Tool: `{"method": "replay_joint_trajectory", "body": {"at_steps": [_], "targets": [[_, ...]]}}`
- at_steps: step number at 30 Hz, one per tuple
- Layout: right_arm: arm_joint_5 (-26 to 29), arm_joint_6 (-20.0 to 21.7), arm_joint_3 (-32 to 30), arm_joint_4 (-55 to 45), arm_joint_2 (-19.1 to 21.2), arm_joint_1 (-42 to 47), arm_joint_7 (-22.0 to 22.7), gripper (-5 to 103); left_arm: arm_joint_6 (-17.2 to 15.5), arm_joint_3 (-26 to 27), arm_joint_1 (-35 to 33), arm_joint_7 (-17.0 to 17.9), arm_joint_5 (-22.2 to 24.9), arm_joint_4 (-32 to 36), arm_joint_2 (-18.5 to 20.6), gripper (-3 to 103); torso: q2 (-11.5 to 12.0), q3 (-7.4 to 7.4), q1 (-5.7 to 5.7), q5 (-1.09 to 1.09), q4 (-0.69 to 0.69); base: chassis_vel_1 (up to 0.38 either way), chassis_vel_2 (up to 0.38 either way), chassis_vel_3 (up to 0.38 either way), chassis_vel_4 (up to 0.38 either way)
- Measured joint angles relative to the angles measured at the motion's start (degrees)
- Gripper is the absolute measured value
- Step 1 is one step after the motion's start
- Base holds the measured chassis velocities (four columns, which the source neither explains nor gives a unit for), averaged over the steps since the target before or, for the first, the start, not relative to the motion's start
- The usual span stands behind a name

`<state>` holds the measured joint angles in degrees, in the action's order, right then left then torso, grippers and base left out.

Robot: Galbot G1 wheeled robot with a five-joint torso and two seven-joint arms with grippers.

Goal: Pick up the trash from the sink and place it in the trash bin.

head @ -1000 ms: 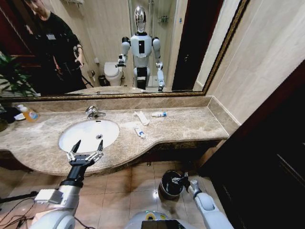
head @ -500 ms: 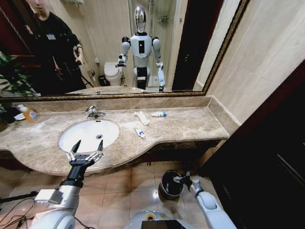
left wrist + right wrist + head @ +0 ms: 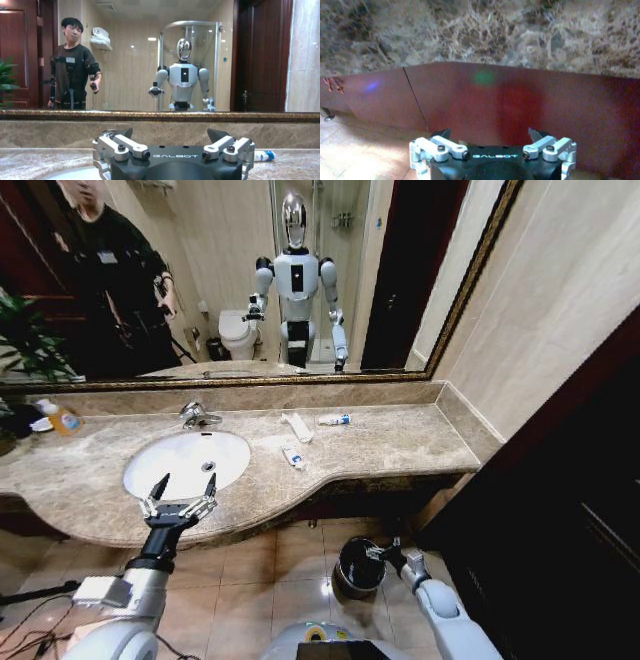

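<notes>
Trash count: three pieces on the counter, none in the basin itself as far as can be made out. Going left to right: clear bottle of orange liquid [image 3: 63, 418] parked at the far left back corner of the counter, not part of the trash. Then the left gripper [image 3: 180, 498] hovering over the front edge of the counter just before the sink [image 3: 150, 470], jaws spread wide, nothing between them. One chrome faucet [image 3: 197, 416] at the back rim of the basin. Right of the sink, a white-and-blue sachet [image 3: 293, 458] lying flat near the middle of the counter. Behind it, toward the back edge, a flat white packet [image 3: 297, 427], and just beside that a white-and-blue tube [image 3: 334, 420], also visible in the left wrist view [image 3: 263, 155]. Down on the floor below the counter's front edge, one trash bin [image 3: 357, 565] with the right gripper [image 3: 385, 555] right at its rim, jaws apart and holding nothing.
</notes>
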<state>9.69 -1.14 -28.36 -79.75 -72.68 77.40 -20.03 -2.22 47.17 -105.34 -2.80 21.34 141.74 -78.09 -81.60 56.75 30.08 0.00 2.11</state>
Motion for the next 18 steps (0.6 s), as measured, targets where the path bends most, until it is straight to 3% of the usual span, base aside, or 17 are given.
{"method": "replay_joint_trajectory", "body": {"at_steps": [8,18], "targets": [[2.5,1.7,-1.3,-12.1,0.1,4.4,0.7,100,0.0,0.0,0.0,0.0,0.0,0.0,0.0,100,0.0,0.00,0.00,0.00,0.00,0.000,0.000,0.000,0.000],[6.5,8.5,-0.4,-33.9,1.3,7.7,4.4,100,0.0,0.0,0.0,0.0,0.0,0.0,0.0,100,0.0,0.00,0.00,-0.01,-0.01,0.000,0.000,0.000,0.000]]}}
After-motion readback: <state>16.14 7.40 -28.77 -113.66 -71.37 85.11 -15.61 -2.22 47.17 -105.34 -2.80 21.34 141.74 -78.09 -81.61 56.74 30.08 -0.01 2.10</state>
